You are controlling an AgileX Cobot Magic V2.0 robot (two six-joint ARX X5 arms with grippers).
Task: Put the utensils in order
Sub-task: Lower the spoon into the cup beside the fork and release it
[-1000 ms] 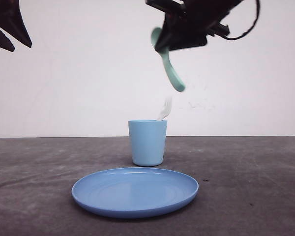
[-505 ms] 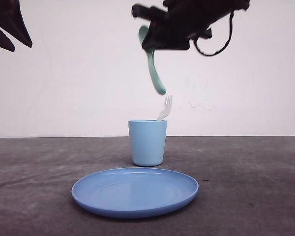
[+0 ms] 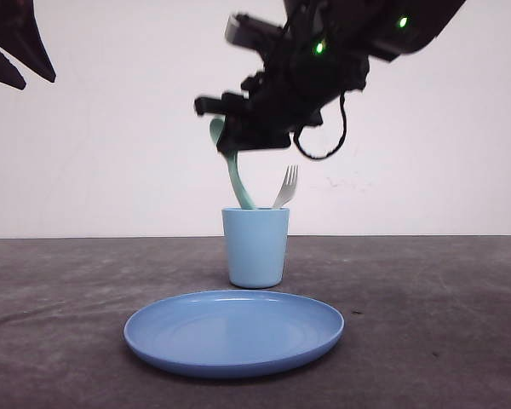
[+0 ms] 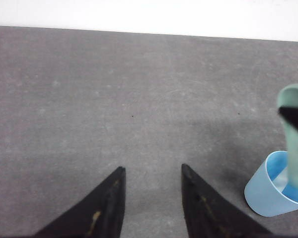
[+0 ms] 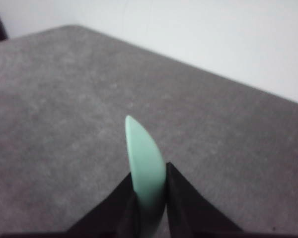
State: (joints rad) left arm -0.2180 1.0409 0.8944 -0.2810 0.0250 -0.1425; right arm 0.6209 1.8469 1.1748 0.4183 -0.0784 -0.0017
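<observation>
pale mint-green plastic spoon: near upright, bowl up, handle tip inside light blue cup | small white plastic fork: standing in cup, tines up, leaning right

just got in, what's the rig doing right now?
The right claw is shut on the mint-green spoon, holding it by the bowl end with the handle pointing down into the light blue cup. The left wrist view shows the handle tip already inside the cup. A white fork stands in the same cup, tines up. The left claw is open, holding nothing, off to the side above bare table. The round blue plate in front of the cup has nothing on it.
</observation>
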